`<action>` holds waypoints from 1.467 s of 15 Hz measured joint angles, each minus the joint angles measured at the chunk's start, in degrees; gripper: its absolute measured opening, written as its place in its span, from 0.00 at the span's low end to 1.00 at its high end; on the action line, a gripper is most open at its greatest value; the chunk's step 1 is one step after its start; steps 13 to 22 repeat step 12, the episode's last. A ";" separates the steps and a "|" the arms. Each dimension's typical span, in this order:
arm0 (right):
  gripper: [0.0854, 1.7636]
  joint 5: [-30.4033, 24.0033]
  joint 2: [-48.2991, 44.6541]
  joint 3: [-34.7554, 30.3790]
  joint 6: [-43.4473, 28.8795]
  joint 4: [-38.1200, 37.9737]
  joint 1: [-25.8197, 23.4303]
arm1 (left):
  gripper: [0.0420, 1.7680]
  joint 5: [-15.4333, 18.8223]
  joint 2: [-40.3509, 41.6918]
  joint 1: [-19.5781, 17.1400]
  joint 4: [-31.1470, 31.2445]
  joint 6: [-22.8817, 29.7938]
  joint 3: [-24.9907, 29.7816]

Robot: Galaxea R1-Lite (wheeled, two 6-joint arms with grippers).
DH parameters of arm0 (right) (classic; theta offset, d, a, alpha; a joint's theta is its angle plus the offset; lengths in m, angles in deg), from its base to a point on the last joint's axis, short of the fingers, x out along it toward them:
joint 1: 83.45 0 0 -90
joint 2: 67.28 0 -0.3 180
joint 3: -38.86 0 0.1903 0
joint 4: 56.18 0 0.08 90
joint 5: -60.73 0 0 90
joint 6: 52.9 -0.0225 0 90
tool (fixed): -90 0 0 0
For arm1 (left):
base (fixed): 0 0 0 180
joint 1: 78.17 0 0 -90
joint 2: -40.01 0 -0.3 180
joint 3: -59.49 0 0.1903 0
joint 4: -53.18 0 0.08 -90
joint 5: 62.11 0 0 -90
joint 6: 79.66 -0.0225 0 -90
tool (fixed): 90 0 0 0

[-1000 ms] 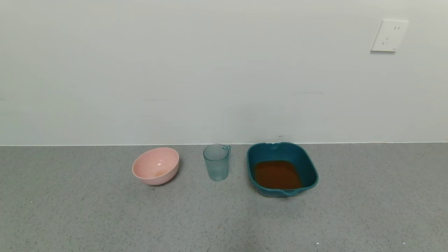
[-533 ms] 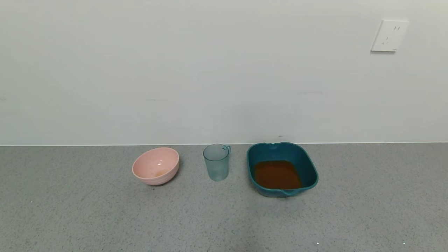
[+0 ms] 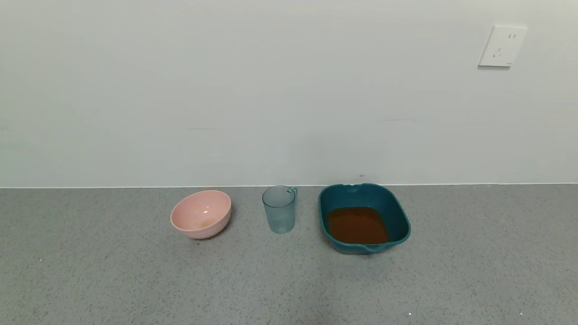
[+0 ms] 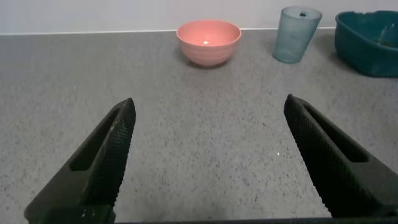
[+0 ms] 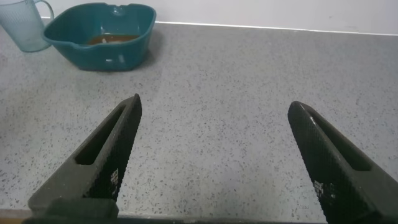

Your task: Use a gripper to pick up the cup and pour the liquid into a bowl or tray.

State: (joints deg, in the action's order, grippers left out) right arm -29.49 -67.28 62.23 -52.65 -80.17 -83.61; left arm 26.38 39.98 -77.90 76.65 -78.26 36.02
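The pale blue-green ribbed cup point(image 3: 280, 209) stands upright on the grey counter between a pink bowl and the teal tray; it looks empty. It also shows in the left wrist view point(image 4: 297, 34) and the right wrist view point(image 5: 23, 25). The dark teal tray point(image 3: 364, 218) holds reddish-brown liquid point(image 3: 358, 225); the liquid also shows in the right wrist view point(image 5: 112, 38). My left gripper point(image 4: 208, 109) is open and empty, well short of the cup. My right gripper point(image 5: 214, 109) is open and empty, well short of the tray point(image 5: 99, 34). Neither gripper shows in the head view.
A round pink bowl point(image 3: 201, 214) sits left of the cup, with a faint brownish trace inside. A white wall runs close behind the vessels, with a socket point(image 3: 502, 46) at upper right. The grey speckled counter point(image 3: 135, 280) stretches in front.
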 joint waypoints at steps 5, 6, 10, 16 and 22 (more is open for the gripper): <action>0.97 0.00 0.00 0.00 0.00 0.00 0.00 | 0.97 0.02 0.00 0.00 0.09 0.85 0.10; 0.97 0.00 0.00 0.00 0.00 0.00 0.00 | 0.97 0.04 0.00 0.00 0.06 0.91 0.10; 0.97 0.00 0.00 0.00 -0.02 0.00 0.00 | 0.97 -0.22 0.00 0.00 0.06 1.43 0.10; 0.97 -0.02 0.00 0.00 -0.02 0.00 0.00 | 0.97 -0.17 0.00 0.00 0.06 1.13 0.10; 0.97 -0.02 0.00 0.00 -0.02 0.00 0.00 | 0.97 -0.17 0.00 0.00 0.06 1.13 0.10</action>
